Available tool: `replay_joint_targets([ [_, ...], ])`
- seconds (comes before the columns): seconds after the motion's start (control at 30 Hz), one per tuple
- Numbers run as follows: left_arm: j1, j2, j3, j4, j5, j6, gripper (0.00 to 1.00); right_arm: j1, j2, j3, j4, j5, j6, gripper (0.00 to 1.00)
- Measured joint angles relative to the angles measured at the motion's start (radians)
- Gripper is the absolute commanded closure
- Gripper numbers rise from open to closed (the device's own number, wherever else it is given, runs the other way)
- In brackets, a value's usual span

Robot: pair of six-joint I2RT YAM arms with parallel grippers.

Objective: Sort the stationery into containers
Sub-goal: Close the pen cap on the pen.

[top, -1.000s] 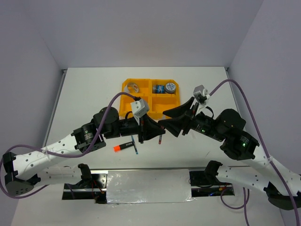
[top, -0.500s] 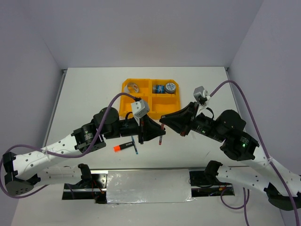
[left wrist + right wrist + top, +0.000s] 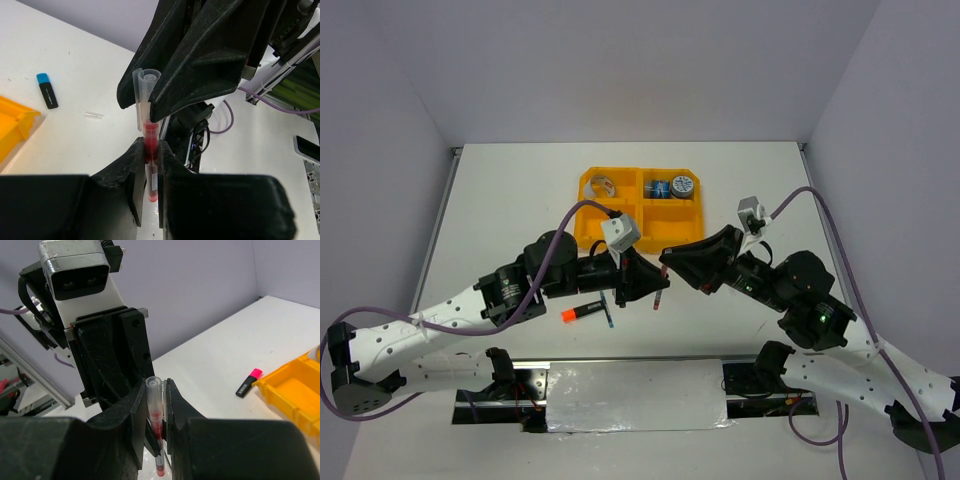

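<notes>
Red pen hangs upright just on the near side of orange tray, above tabletop. Left pincer is clamped on its red barrel, right pincer closed on clear cap end. Prob. a handover: L should release only once R's grip is firm, w/o tilting pen.

White links, black joints, purple cables, black left hand and right hand.

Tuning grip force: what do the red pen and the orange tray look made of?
red pen: likely plastic; seemingly translucent red barrel, clear glossy end that light passes through. orange tray: looks like moulded plastic; opaque, even colour, slight sheen, bevelled corners. Neither certain from looks alone.
</notes>
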Motion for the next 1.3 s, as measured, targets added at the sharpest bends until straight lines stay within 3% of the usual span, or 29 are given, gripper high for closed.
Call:
replay_joint_targets([
  [0.73, 0.0, 0.014, -0.043, 0.011, -0.061, -0.054, 1.0, 0.082, -0.089, -0.296, 0.352, 0.204, 0.032, 1.0],
  [1.3, 0.21, 0.028, -0.014, -0.032, 0.266, -0.185, 1.0, 0.166, -0.005, -0.328, 0.502, 0.386, 0.069, 0.98],
])
